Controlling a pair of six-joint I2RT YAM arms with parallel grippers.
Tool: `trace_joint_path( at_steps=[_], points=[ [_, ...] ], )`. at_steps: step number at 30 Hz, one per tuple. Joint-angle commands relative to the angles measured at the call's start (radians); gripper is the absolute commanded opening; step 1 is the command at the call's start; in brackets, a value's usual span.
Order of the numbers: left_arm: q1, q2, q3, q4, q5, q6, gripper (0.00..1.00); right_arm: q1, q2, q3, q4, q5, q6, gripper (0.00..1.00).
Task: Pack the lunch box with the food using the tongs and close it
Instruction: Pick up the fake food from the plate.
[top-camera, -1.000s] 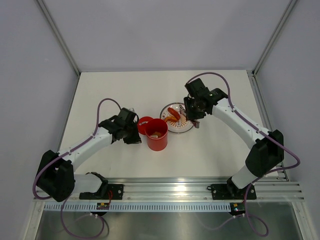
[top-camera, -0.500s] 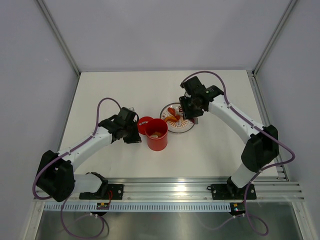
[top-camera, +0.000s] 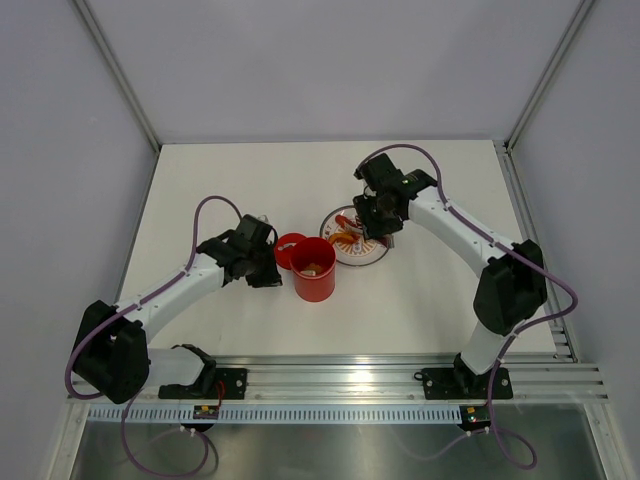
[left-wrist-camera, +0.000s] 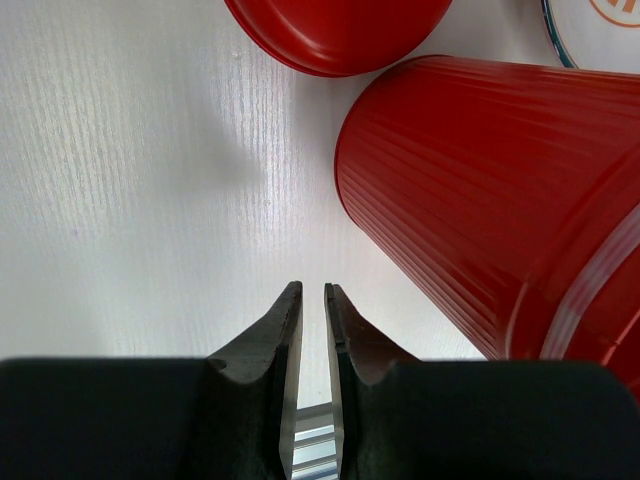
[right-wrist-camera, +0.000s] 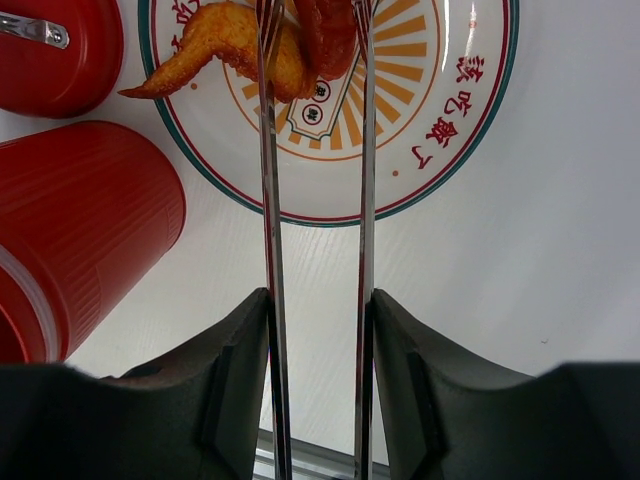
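- Ribbed walls mark the bright red plastic lunch box tub (top-camera: 314, 269), standing open on the white worktop (top-camera: 250, 180); its flat red lid (right-wrist-camera: 55, 55) lies just beside.
- Slim grey metal tongs (right-wrist-camera: 315, 200) sit clenched in our right gripper (right-wrist-camera: 318, 330) jaws, tips straddling a glossy red sausage (right-wrist-camera: 328, 30) cut off by the frame.
- An orange-brown fried piece (right-wrist-camera: 225, 45) shares the patterned white plate (right-wrist-camera: 450, 120).
- Our left gripper (left-wrist-camera: 312, 310) jaws are nearly together, grasping nothing.

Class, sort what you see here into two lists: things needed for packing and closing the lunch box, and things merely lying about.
Needed for the job:
- lunch box
- lid
- tongs, held in the right pincer
- red sausage
- fried piece

Merely there:
- patterned plate, which only carries the food
- left pincer, holding nothing
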Motion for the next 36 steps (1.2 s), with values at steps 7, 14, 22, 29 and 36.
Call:
trace_joint_path(
  at_steps=[7,14,22,29,36],
  points=[
    [0.003,-0.017,0.027,0.023,-0.027,-0.005,0.17,0.008,0.05,0.044,0.04,0.006,-0.027,0.42],
    [0.003,-0.02,0.03,0.021,-0.031,-0.005,0.17,0.008,-0.025,0.041,0.02,0.038,-0.001,0.14],
    [0.005,-0.011,0.029,0.029,-0.027,-0.01,0.17,0.008,-0.112,0.018,-0.017,0.06,0.032,0.09],
    [0.005,-0.009,0.036,0.027,-0.031,-0.004,0.17,0.009,-0.187,-0.009,-0.032,0.064,0.059,0.08],
    [0.005,0.008,0.058,0.024,-0.031,-0.001,0.18,0.018,-0.293,0.03,-0.092,0.041,0.057,0.08]
  ],
)
